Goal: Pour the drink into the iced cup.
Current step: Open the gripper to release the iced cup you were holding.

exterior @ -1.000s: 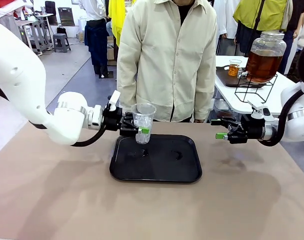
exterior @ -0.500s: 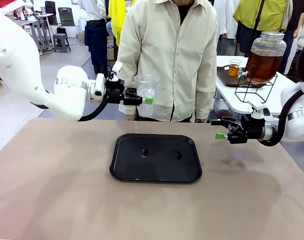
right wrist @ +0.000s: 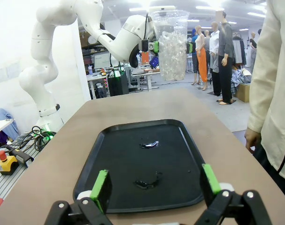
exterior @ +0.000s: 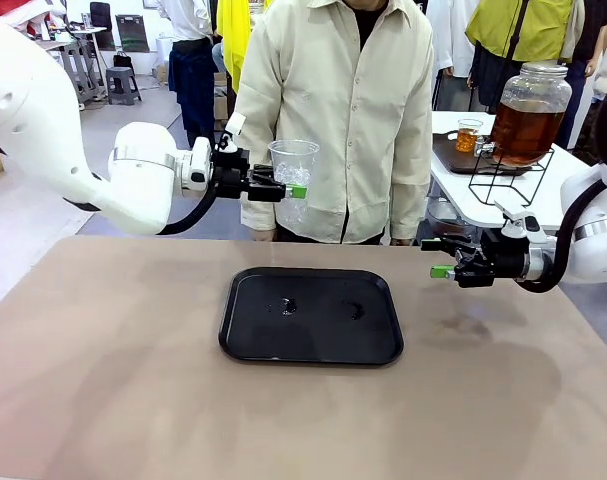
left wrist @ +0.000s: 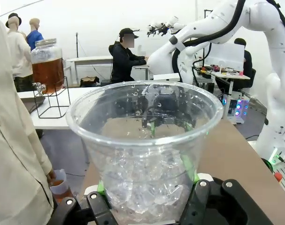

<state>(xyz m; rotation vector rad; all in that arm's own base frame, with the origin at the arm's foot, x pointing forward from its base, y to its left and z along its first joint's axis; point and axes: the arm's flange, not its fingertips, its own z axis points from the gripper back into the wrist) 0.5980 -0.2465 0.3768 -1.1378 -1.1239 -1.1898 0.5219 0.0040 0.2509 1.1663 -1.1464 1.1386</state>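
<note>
Brown tabletop (exterior: 133, 400) fills the front view, with a black tray (exterior: 311, 316) at its centre and a person in a cream shirt (exterior: 333, 110) standing at the far edge. The left gripper (exterior: 283, 189) is clamped on the iced cup (exterior: 293, 168), a clear plastic cup of ice, held upright in the air in front of the person, up and left of the tray. A second ago that cup was just off the tray; half a second ago it was already lifted clear, and it has since risen only slightly. Two wet marks are left on the tray. The right gripper (exterior: 442, 258) hangs over the table right of the tray, jaws apart, empty and unmoved. The drink (exterior: 525, 128) sits in a glass dispenser jar (exterior: 529, 112) on a wire stand on a white side table (exterior: 463, 195), well apart from the cup.

Left wrist view: the iced cup (left wrist: 144, 154) sits between the green pads (left wrist: 101, 187), gripped low on its wall, ice filling the lower part. The dispenser jar (left wrist: 47, 66) stands far off at upper left.

Right wrist view: open fingers (right wrist: 101, 185) frame the tray (right wrist: 147, 159); the raised cup (right wrist: 172, 44) shows beyond it.

Judgement: pick-up is complete; the cup is next to be handed to the person. No drink has been poured.
</note>
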